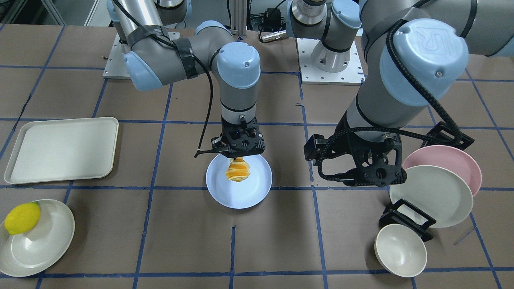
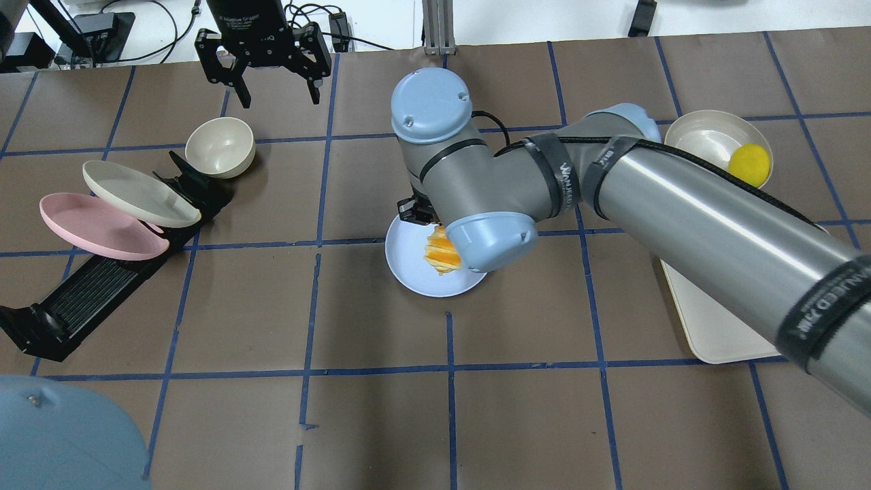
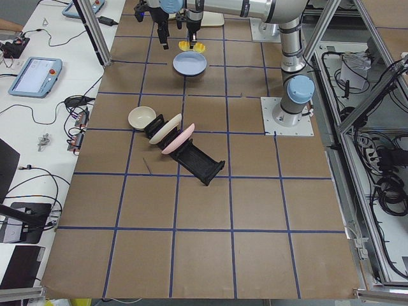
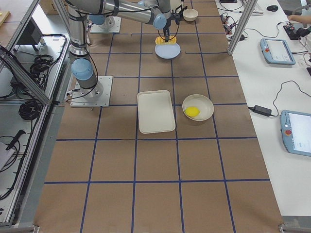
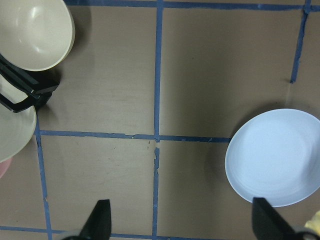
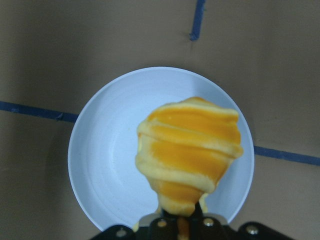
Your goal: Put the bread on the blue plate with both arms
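Bread (image 6: 189,152) is pinched around its middle by the right gripper (image 6: 180,226), whose jaws are clamped onto it at the bottom centre of the right wrist view, so I read this hand as grasping the loaf and nothing else. In that grip the loaf is held roughly level, its long axis lying flat rather than pointing down at the table, and its broad ridged end fills the middle of the frame. Directly beyond it sits the blue plate (image 6: 105,150), whose rim rings the loaf on all sides, so the bread is centred over the plate. In the front-facing view the bread (image 1: 237,169) hangs just under the gripper over the upper half of the plate (image 1: 241,196); it looks to be above the surface, but I cannot tell for certain whether its underside touches. My judgement is that what is left is a short descent and a release, and that the level loaf will settle flat on the plate when let go. Further out, the left gripper (image 2: 279,96) sits at the upper left of the overhead view, fingers spread with nothing between them, near the cream bowl (image 2: 220,146) and well apart from the plate, so the right arm is plainly the nearer one.
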Robot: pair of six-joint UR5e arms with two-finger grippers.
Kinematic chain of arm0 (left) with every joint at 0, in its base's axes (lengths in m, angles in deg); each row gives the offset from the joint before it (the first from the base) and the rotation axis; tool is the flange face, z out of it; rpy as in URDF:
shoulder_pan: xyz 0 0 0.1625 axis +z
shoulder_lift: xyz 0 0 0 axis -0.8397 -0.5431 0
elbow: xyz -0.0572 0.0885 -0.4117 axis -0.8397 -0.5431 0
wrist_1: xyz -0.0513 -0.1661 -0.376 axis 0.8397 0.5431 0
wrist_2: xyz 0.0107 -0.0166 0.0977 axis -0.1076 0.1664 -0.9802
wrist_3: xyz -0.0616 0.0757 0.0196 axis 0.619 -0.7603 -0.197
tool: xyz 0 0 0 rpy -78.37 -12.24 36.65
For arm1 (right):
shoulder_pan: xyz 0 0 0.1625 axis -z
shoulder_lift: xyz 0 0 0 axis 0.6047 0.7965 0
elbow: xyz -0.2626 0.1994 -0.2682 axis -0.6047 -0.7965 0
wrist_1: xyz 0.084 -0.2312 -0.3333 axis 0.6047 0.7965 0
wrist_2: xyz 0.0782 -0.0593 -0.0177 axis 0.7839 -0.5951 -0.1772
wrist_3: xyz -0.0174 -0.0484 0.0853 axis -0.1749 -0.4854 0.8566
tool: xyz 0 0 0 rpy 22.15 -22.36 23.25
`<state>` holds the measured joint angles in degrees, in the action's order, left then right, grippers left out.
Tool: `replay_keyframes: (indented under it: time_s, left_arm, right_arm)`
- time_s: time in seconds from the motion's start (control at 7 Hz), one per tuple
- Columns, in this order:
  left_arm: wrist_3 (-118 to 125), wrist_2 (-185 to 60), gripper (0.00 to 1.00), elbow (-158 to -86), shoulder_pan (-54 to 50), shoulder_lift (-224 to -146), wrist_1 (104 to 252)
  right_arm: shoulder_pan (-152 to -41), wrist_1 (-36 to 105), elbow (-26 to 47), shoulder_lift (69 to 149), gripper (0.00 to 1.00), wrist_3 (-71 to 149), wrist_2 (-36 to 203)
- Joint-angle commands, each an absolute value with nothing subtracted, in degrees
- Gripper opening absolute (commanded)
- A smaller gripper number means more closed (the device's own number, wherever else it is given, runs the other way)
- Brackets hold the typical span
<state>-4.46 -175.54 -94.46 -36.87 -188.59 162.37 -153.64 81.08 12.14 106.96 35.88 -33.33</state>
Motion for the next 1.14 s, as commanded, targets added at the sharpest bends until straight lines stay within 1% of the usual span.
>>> replay_keyframes:
  time_s: [0.0,0.43,0.57,0.71,0.86,1.0]
  left_arm:
    - [-4.5,-175.1,1.0,-94.4,-36.9,-188.4,162.2]
    - [-6.0,-174.4,1.0,-92.3,-37.4,-189.0,162.5]
    - [-2.8,-167.6,1.0,-92.2,-37.4,-188.7,163.2]
    - [-2.4,-166.8,1.0,-92.0,-37.4,-188.5,166.8]
    - [-2.6,-166.7,1.0,-91.8,-37.5,-188.6,167.0]
    - [-2.8,-166.7,1.0,-91.9,-37.5,-188.4,167.0]
  right_arm:
    - [-155.2,81.5,10.5,103.5,0.03,28.3,-33.5]
    - [-155.2,82.2,12.8,103.6,0.03,25.9,-33.6]
    - [-155.2,84.4,14.8,103.6,0.03,25.6,-34.8]
    - [-155.2,87.9,17.7,103.6,0.03,25.6,-35.0]
    - [-155.2,90.8,19.2,103.5,0.05,25.6,-34.9]
    - [-155.2,90.8,18.7,103.4,0.39,25.9,-34.3]
